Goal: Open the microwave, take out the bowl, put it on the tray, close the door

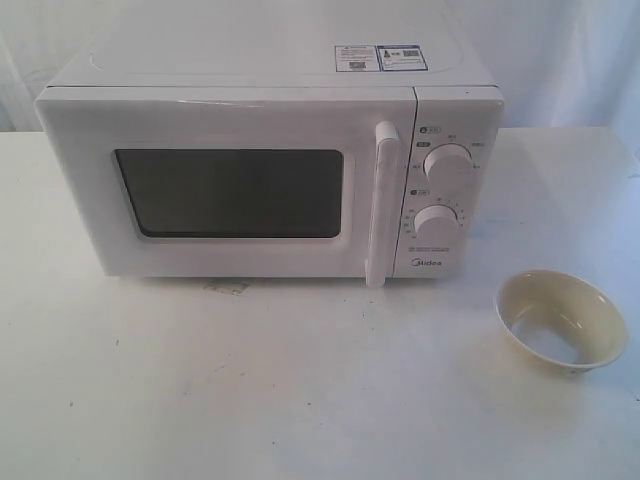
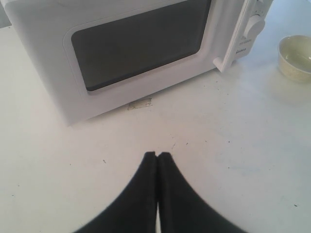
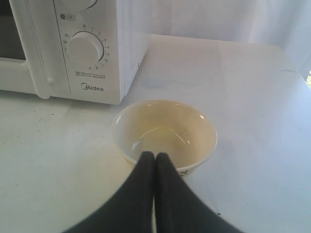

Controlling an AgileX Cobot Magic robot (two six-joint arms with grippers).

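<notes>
The white microwave (image 1: 270, 160) stands at the back of the table with its door (image 1: 225, 185) shut and the tall handle (image 1: 383, 205) upright beside two dials (image 1: 445, 165). A cream-yellow bowl (image 1: 560, 322) sits on the bare table to the front right of the oven, also seen as the bowl (image 3: 164, 131) and the bowl (image 2: 295, 57). My left gripper (image 2: 158, 155) is shut and empty above the table in front of the door (image 2: 138, 46). My right gripper (image 3: 154, 156) is shut, its tips short of the bowl. Neither gripper appears in the exterior view. No tray is in view.
A small strip of tape (image 1: 226, 288) lies on the white table (image 1: 300, 390) just under the door's front edge. A white curtain hangs behind the oven. The table's right edge runs well clear of the bowl.
</notes>
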